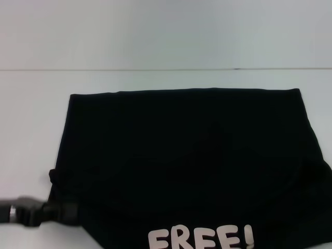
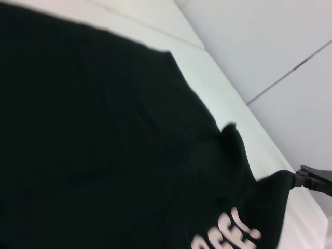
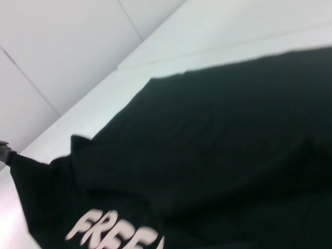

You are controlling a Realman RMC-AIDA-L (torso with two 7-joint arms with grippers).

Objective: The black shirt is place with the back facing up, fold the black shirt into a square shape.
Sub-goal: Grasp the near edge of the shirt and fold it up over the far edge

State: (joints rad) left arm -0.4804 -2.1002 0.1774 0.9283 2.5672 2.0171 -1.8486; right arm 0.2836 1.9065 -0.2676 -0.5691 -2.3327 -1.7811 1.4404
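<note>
Left gripper (image 1: 57, 212) lying at shirt's (image 1: 181, 155) seven o'clock corner, apparently pinching fabric; right gripper pinching its right edge.

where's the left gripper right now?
In the head view the left gripper is low on the robot's left, at the near-left edge of the black shirt on the white table, left of the "FREE!" print.

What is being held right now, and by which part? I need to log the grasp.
The left gripper appears to pinch the black shirt at its near left edge; the right gripper pinches its right edge.
</note>
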